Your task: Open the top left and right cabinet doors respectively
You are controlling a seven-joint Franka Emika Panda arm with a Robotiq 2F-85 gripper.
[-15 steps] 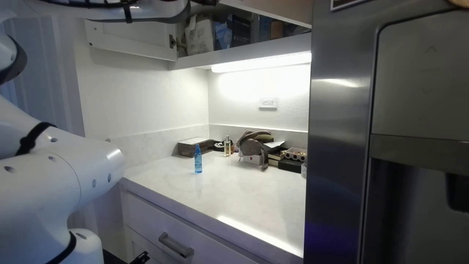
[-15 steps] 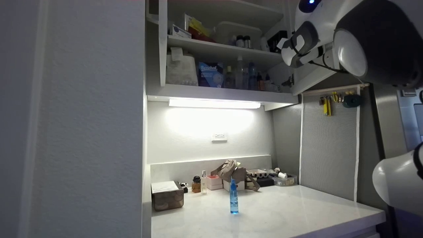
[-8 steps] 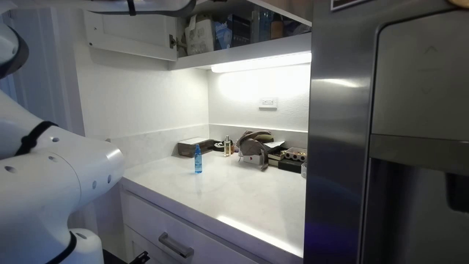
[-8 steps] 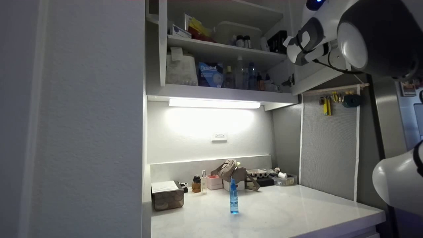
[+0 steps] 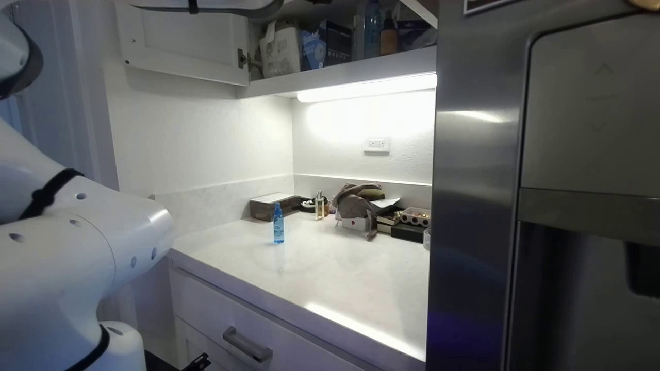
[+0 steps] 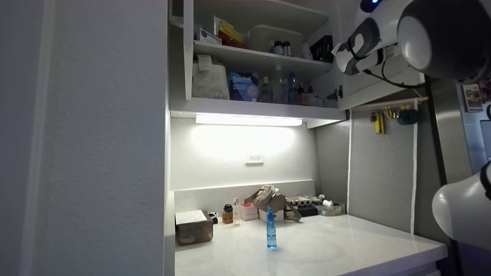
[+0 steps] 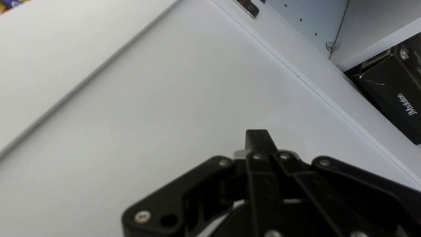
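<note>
white wall [image 5: 201,134] backs an exterior view, stainless-steel fridge [image 5: 477,206] at right, white countertop [image 5: 319,273] below. left cabinet door [image 5: 188,44] stands open at upper left; right cabinet door [image 6: 362,92], open at upper right of an exterior view, fills most of the wrist view. gripper [image 7: 261,140], lower right there, is pinched narrow. blue spray bottle [image 5: 278,226] stands on the countertop.

A white counter [image 6: 345,241] carried a blue bottle [image 6: 271,232], upright and apart from the rest. Farther back stood a brown bin [image 6: 195,232], an amber bottle [image 6: 227,216] with a slim vial [image 6: 236,215] just beside it, a pink box [image 6: 249,213], a white box [image 6: 279,216] under a slumped bag [image 6: 264,197], a black box [image 6: 307,211] and a clear tray [image 6: 333,210].
</note>
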